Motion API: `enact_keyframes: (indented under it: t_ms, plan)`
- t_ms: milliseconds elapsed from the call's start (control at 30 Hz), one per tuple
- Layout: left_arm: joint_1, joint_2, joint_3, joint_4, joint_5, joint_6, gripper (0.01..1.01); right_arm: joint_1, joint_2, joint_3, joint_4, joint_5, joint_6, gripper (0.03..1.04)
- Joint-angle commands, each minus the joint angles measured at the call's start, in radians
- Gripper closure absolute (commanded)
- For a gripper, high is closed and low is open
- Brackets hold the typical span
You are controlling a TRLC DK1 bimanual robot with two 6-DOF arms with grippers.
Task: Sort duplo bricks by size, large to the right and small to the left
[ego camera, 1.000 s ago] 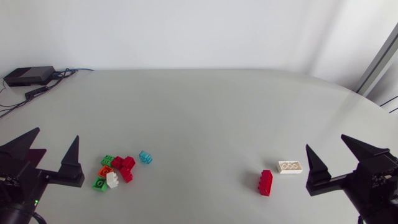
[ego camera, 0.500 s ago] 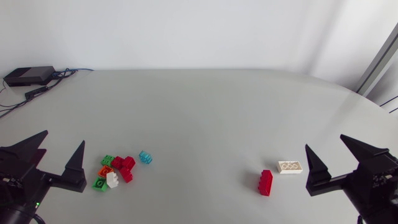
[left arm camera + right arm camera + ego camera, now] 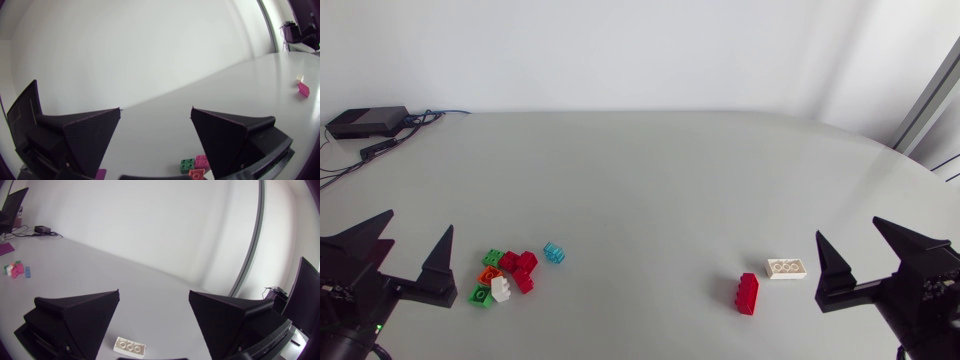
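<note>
My left gripper (image 3: 418, 222) has edged toward the small bricks (image 3: 505, 275), my right gripper (image 3: 847, 228) back from the large bricks (image 3: 748, 293). Both gape wide, empty; the sort looks finished.

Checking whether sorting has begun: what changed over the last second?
The left gripper slid slightly toward the small bricks. The right gripper edged slightly away from the white brick. Both stayed open and empty. None of the bricks moved.
</note>
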Motion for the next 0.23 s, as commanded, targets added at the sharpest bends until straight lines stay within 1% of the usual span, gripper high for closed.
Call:
enact_keyframes:
  t_ms: [0, 100, 200]
  plan:
    - [0.003, -0.015, -0.016, -0.001, 0.006, -0.017, 0.046, -0.007, -0.007, -0.034, 0.003, -0.003, 0.012, 0.07]
    - [0.04, -0.015, -0.016, -0.001, 0.006, -0.019, 0.046, -0.013, -0.007, -0.034, 0.003, -0.003, 0.006, 0.07]
    - [0.047, -0.015, -0.016, -0.001, 0.006, -0.02, 0.046, -0.012, -0.007, -0.034, 0.003, -0.003, 0.006, 0.07]
